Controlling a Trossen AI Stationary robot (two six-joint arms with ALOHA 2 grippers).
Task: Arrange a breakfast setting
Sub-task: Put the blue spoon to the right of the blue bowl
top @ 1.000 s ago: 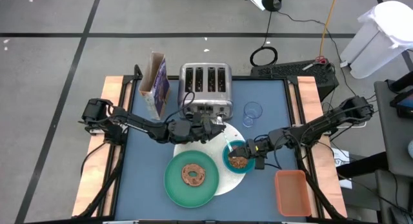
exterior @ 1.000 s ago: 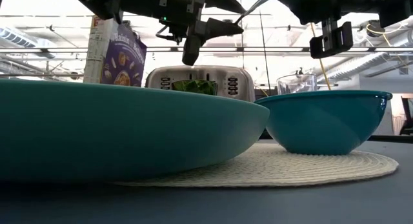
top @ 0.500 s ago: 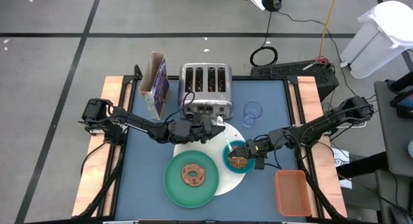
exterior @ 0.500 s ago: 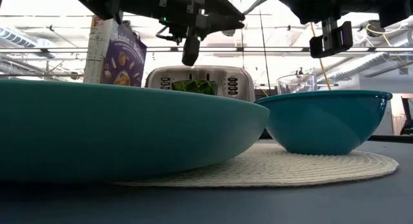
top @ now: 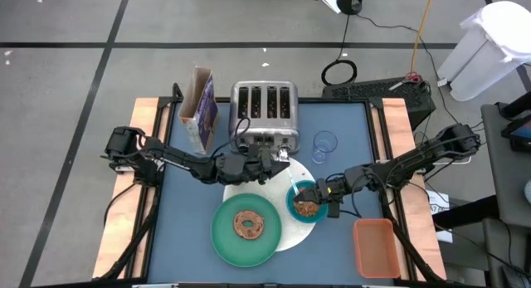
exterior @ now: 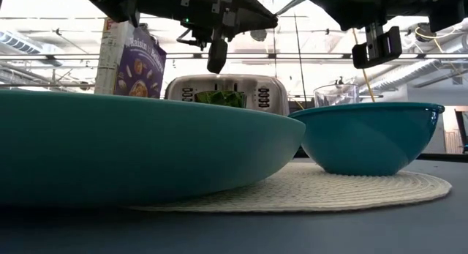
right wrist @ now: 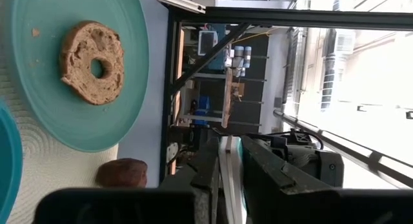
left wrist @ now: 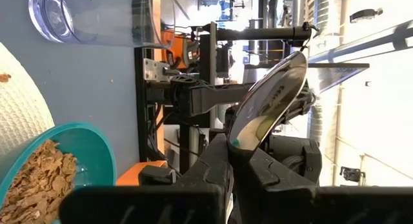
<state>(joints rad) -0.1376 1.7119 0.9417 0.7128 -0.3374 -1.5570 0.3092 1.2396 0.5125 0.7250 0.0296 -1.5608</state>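
Metal shines in the left wrist view: the metal spoon (left wrist: 268, 98) is pinched between the fingers of the left gripper (top: 278, 158), which hangs above the white round disc (top: 300, 232), just in front of the toaster (top: 264, 114). The teal bowl (top: 305, 201) sits on the right part of this disc and has brown flakes inside; the green plate (top: 246, 230) with the ring pastry (top: 248, 224) lies on the left part. The clear glass (top: 324, 144) stands apart on the blue table (top: 182, 222), right of the toaster. The right gripper (top: 332, 196) hovers over the bowl, and its fingers look pressed together on a thin pale strip that I cannot identify. A dark red fruit (right wrist: 124, 173) rests on the disc near the plate. The spoon, I think, still needs a place beside the bowl. The risk is that it is held only at the handle, so it may turn or slip when lowered. Also the two grippers are near each other over the bowl; a careless move could knock the bowl and spill the flakes, or tip the glass.
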